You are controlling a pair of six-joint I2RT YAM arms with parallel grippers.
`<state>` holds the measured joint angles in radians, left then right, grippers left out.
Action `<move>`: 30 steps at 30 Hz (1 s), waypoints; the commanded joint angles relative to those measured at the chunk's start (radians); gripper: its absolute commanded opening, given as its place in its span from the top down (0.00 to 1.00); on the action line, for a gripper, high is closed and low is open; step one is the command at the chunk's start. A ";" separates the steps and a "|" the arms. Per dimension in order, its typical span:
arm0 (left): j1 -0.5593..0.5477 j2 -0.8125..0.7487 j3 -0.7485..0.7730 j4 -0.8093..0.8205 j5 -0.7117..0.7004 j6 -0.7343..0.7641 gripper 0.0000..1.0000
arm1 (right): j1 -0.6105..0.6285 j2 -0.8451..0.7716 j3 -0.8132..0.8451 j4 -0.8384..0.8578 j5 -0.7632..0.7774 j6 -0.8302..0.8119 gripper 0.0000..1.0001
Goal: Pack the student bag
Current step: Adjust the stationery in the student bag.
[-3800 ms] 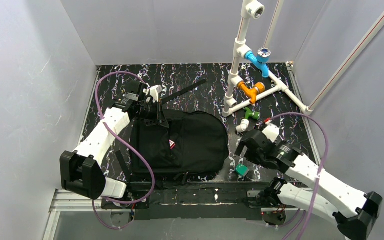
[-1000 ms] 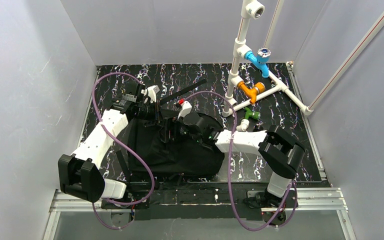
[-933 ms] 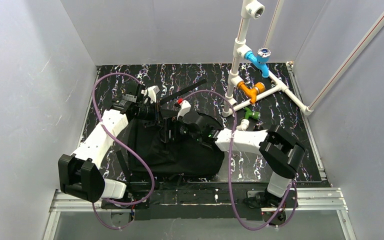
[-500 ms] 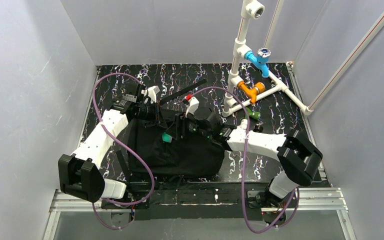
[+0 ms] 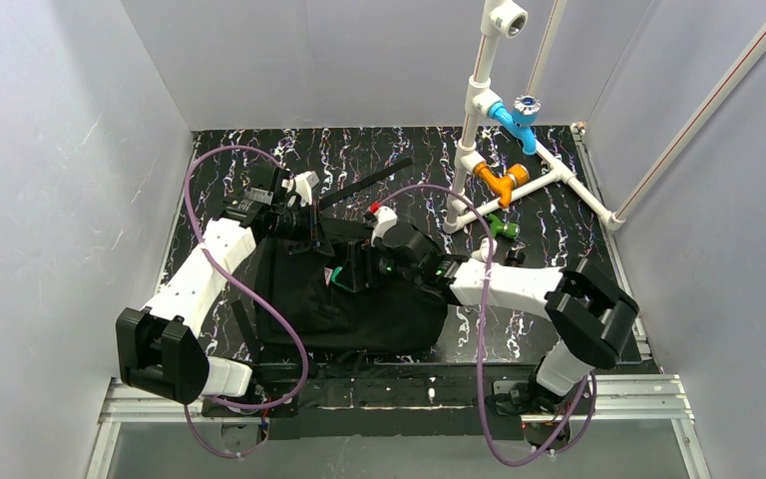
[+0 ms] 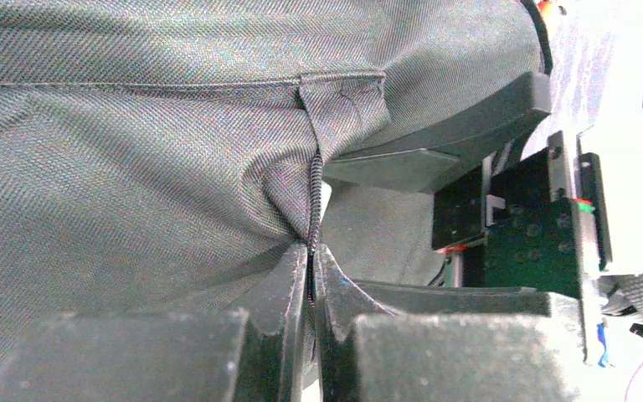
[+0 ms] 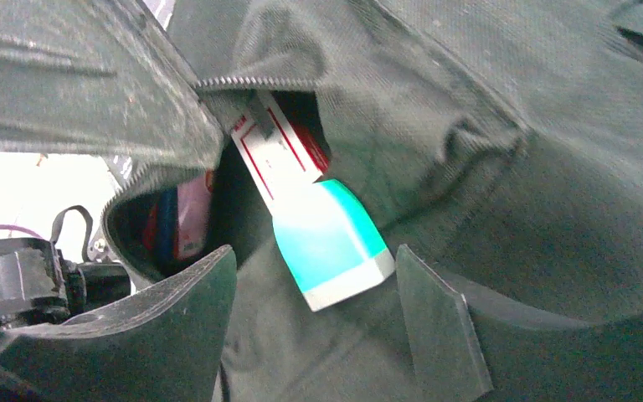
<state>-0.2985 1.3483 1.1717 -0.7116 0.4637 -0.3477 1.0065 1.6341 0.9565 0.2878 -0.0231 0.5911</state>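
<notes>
The student bag (image 5: 379, 309), a large black backpack, lies on the table's near left. My left gripper (image 5: 311, 230) is shut on the zipper edge of the bag's mouth (image 6: 311, 209) and holds it up; the fingers (image 6: 285, 285) pinch the zipper tape. My right gripper (image 5: 347, 269) is at the mouth, jaws open. Between them, touching neither, a teal and white box (image 7: 328, 243) rests half inside the opening, also visible from above (image 5: 334, 275). A pink and blue item (image 7: 176, 222) lies deeper in the bag (image 7: 511, 167).
A white PVC pipe frame (image 5: 474, 120) with blue (image 5: 515, 118), orange (image 5: 502, 183) and green (image 5: 499, 228) fittings stands at the back right. A black strap (image 5: 364, 185) lies behind the bag. Grey walls close in on three sides.
My right arm has swung from the table's right side to the bag's mouth with the teal box. The box now lies loose in the opening. The left gripper has kept its hold.
</notes>
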 commanded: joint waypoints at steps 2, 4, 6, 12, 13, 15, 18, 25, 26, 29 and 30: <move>-0.004 -0.012 0.018 -0.034 0.044 0.010 1.00 | -0.003 -0.098 -0.094 0.011 0.038 -0.004 0.21; -0.003 -0.012 0.020 -0.034 0.044 0.010 1.00 | -0.003 -0.084 -0.108 0.039 0.031 0.019 0.20; -0.004 -0.011 0.019 -0.034 0.045 0.011 1.00 | -0.003 -0.068 -0.108 0.054 -0.006 0.034 0.22; -0.004 -0.016 0.004 -0.034 0.052 0.006 1.00 | -0.002 0.026 -0.056 0.196 -0.088 0.130 0.65; -0.005 -0.018 0.002 -0.034 0.051 0.005 1.00 | 0.000 0.048 -0.036 0.238 -0.113 0.162 0.69; -0.004 -0.024 0.002 -0.034 0.047 0.003 1.00 | 0.000 0.100 0.014 0.322 -0.161 0.229 0.72; -0.004 -0.030 0.003 -0.034 0.036 0.000 1.00 | 0.000 0.185 0.085 0.444 -0.201 0.269 0.72; -0.003 -0.037 0.008 -0.031 0.017 -0.001 1.00 | -0.049 0.171 0.081 0.439 -0.252 0.285 0.57; -0.004 -0.039 0.008 -0.030 0.012 0.002 1.00 | -0.054 0.143 0.082 0.350 -0.238 0.235 0.53; -0.004 -0.037 0.004 -0.027 0.010 0.008 1.00 | -0.057 0.048 0.115 0.055 -0.153 0.052 0.38; -0.004 -0.036 0.002 -0.025 0.011 0.010 1.00 | -0.059 0.024 0.127 -0.022 -0.136 0.014 0.35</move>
<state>-0.2970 1.3483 1.1717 -0.6971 0.4515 -0.3492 0.9680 1.7931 1.0126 0.5293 -0.2424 0.7902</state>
